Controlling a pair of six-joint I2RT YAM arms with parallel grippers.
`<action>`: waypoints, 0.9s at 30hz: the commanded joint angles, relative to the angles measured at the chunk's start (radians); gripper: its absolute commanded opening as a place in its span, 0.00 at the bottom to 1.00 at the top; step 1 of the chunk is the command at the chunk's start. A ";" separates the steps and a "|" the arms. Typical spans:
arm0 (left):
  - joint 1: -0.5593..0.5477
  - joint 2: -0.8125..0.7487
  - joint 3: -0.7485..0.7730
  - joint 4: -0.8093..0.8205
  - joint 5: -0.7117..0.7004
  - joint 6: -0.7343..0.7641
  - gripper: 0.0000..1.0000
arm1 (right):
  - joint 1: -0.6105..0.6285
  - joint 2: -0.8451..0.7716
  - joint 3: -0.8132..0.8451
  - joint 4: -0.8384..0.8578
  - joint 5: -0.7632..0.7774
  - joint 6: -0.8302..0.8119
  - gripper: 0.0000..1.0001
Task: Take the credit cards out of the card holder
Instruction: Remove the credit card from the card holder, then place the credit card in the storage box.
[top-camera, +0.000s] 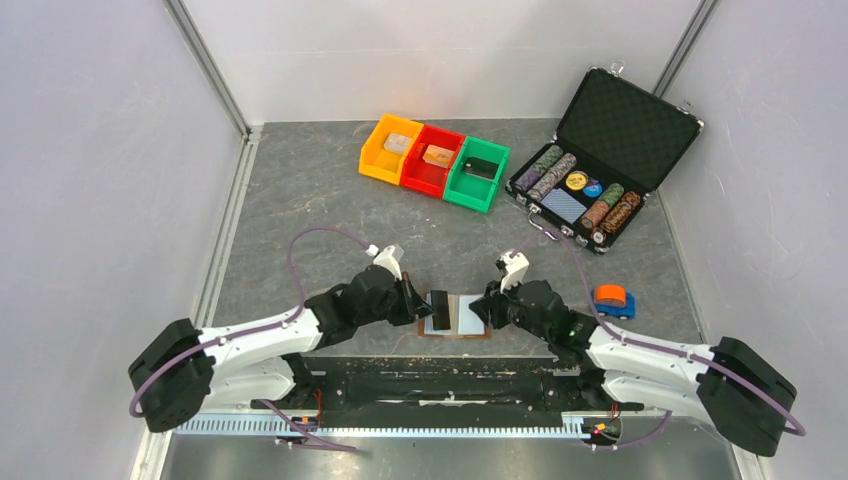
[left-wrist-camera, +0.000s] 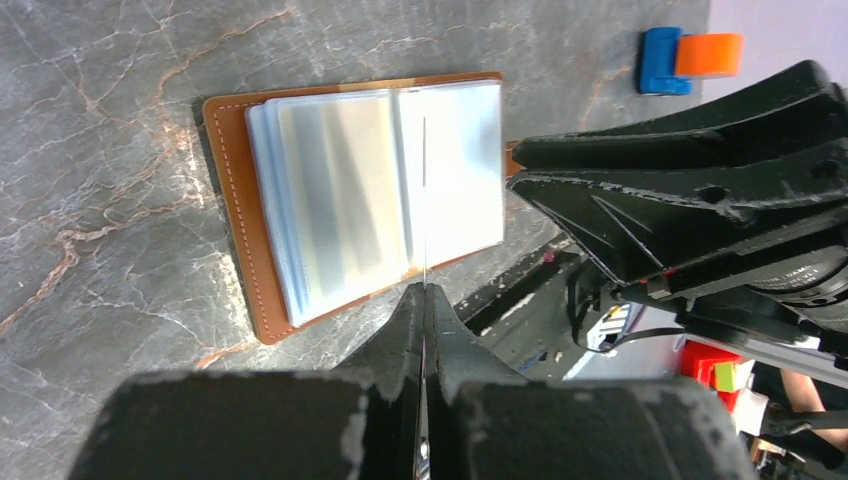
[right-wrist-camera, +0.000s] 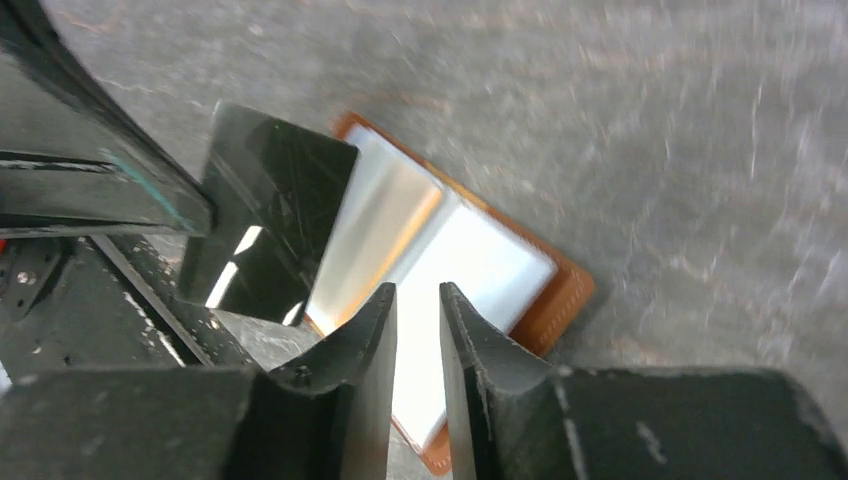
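Note:
The brown leather card holder (top-camera: 478, 329) lies open on the table near the front edge, with its pale clear pockets facing up (left-wrist-camera: 340, 200). My left gripper (left-wrist-camera: 424, 292) is shut on a thin credit card, which shows edge-on in the left wrist view (left-wrist-camera: 424, 190). In the right wrist view the card is a glossy black rectangle (right-wrist-camera: 270, 225), held on edge above the holder's left half (top-camera: 438, 310). My right gripper (right-wrist-camera: 417, 292) hovers over the holder's right side (right-wrist-camera: 480, 270). Its jaws are a narrow gap apart with nothing between them.
Orange (top-camera: 388, 148), red (top-camera: 432, 160) and green (top-camera: 477, 172) bins stand at the back. An open black chip case (top-camera: 600, 160) sits at the back right. A blue toy car with an orange top sits behind my right arm.

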 joint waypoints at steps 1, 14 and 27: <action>0.004 -0.085 0.009 -0.047 -0.027 -0.071 0.02 | 0.003 -0.068 0.081 0.083 -0.063 -0.276 0.29; 0.007 -0.154 0.159 -0.184 -0.053 -0.270 0.02 | 0.099 -0.282 -0.152 0.524 -0.114 -1.011 0.43; 0.007 -0.177 0.141 -0.210 -0.124 -0.528 0.02 | 0.160 -0.251 -0.144 0.457 -0.186 -1.313 0.45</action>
